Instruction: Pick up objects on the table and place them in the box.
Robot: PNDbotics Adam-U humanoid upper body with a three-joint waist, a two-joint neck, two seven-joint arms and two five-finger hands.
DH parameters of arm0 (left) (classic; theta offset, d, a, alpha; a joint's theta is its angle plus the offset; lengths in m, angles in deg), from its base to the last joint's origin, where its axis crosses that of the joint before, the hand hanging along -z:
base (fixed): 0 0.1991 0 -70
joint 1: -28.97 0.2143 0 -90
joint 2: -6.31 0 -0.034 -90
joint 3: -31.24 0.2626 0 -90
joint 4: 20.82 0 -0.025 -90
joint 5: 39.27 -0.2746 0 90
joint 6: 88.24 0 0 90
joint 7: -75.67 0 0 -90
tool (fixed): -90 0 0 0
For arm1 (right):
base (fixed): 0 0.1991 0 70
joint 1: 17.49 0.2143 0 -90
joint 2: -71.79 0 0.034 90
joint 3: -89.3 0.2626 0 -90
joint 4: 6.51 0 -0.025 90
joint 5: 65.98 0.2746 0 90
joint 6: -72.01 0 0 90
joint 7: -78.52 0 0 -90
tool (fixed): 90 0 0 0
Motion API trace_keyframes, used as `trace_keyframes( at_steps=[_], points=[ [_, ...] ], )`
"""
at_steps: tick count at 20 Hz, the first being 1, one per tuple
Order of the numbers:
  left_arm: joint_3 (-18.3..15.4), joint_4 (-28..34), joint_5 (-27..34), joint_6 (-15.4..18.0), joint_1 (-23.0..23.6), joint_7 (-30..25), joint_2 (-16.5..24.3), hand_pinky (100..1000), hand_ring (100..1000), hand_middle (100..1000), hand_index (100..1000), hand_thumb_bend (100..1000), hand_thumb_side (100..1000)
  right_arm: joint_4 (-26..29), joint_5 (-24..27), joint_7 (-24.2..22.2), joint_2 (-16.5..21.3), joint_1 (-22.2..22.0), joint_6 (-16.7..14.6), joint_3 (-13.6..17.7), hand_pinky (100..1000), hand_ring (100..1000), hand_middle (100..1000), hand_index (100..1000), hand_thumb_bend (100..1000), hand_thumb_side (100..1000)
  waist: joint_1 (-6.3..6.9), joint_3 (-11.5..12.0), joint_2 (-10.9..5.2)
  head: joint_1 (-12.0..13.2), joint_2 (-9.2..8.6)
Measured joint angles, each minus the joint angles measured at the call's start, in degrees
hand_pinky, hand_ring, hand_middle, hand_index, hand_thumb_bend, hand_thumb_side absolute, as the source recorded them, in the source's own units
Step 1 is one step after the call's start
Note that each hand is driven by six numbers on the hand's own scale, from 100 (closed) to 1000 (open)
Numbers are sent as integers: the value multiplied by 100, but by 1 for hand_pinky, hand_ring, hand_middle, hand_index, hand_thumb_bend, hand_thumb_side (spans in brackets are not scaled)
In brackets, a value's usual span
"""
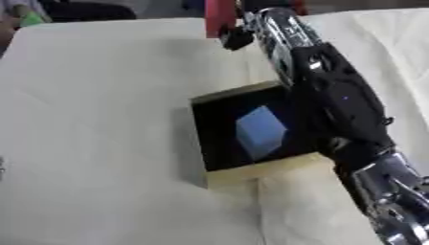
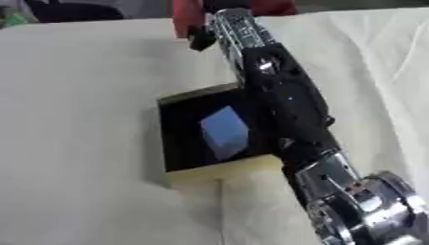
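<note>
Red object [image 1: 220,16] at table's far edge, just beyond right hand [image 1: 239,36], past box [image 1: 243,173]; grip impossible to tell.

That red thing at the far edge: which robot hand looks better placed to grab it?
Probably the right: its arm reaches past the box to the red object. The left robot hand shows in neither view.
</note>
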Motion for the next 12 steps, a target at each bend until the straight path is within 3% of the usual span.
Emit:
trace_keyframes(
  at_steps=[12],
  points=[
    [-21,0,-16,-21,90,26,62,749,711,731,931,102,838,502,1637,-1012,1134,-262,-1106,-1001,707,621,411,709,100,430,-24,-202,-144,212,165]
  ],
)
